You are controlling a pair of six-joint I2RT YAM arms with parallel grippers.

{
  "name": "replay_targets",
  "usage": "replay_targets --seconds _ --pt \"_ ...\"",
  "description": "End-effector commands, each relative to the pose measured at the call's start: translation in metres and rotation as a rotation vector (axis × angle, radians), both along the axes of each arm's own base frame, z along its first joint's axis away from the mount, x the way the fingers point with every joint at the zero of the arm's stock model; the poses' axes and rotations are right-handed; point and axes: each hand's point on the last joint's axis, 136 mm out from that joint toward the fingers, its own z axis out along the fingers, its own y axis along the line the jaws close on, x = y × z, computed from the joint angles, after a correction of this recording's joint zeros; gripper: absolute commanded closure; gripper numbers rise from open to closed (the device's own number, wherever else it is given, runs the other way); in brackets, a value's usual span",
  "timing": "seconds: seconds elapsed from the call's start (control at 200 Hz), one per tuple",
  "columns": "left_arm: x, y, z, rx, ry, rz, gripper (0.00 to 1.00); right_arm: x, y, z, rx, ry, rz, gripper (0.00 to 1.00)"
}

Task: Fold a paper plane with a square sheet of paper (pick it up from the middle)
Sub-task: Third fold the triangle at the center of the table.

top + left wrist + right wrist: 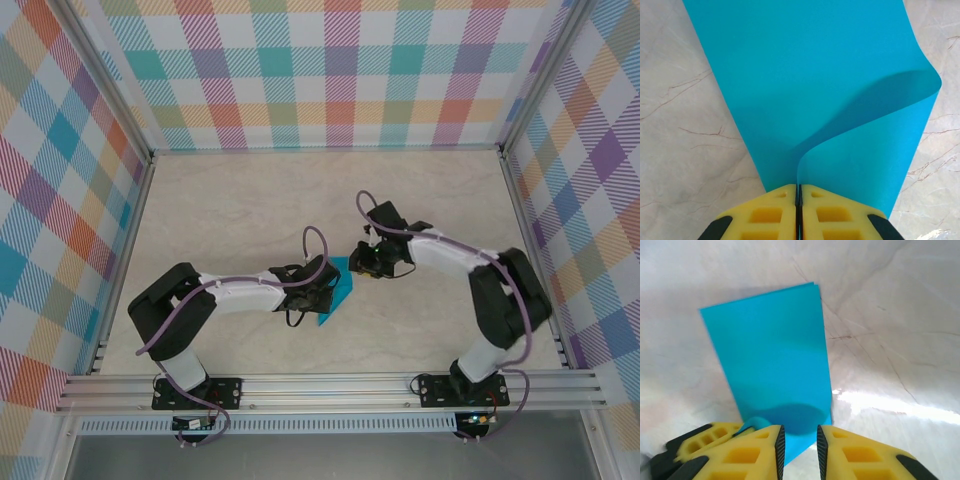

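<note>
The square sheet of paper (337,293) is teal-blue and doubled over on itself, resting on the marbled table between the two arms. My left gripper (799,187) is shut on its near edge, and the upper layer (875,150) curls up and over to the right. In the top view the left gripper (318,287) sits at the sheet's left side. My right gripper (366,262) hovers just right of the sheet. Seen from the right wrist, the right gripper (799,435) stands open by a narrow gap over the paper (772,355), pinching nothing. A yellow left fingertip (700,442) shows at its lower left.
Checked cloth walls (330,70) close in the table on three sides. An aluminium rail (330,385) runs along the near edge, where both arm bases are bolted. Bare marbled tabletop (250,200) stretches behind and to both sides of the sheet.
</note>
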Motion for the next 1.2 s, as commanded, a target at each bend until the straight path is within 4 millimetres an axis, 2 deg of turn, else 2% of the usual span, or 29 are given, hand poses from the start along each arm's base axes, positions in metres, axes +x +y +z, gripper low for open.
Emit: replay_targets --seconds 0.0,0.07,0.155,0.285,0.385,0.565,0.705,0.925,1.195 --pt "-0.006 0.017 -0.014 0.032 0.037 0.034 0.91 -0.013 -0.012 0.006 0.037 -0.016 -0.092 0.77" --pt "-0.007 0.016 -0.015 0.029 0.041 0.032 0.91 -0.029 -0.005 0.009 0.151 -0.012 -0.098 0.81" --pt "-0.008 0.016 -0.016 0.027 0.045 0.031 0.91 -0.051 0.001 0.004 0.234 0.001 -0.121 0.88" --pt "-0.01 0.015 -0.018 0.021 0.056 0.025 0.91 -0.082 0.02 -0.003 0.279 0.003 -0.1 0.95" --pt "-0.01 0.015 -0.018 0.017 0.06 0.027 0.91 -0.096 0.036 -0.008 0.271 0.001 -0.081 0.98" --pt "-0.011 0.016 -0.018 0.02 0.063 0.028 0.91 -0.104 0.068 -0.01 0.332 -0.007 -0.048 0.99" --pt "-0.011 0.017 -0.018 0.02 0.065 0.032 0.91 -0.111 0.084 -0.021 0.336 0.021 -0.04 0.99" --pt "-0.013 0.018 -0.019 0.022 0.071 0.032 0.91 -0.118 0.097 -0.027 0.368 0.023 -0.028 0.99" --pt "-0.014 0.018 -0.021 0.024 0.073 0.031 0.91 -0.115 0.099 -0.035 0.376 0.023 -0.05 0.98"
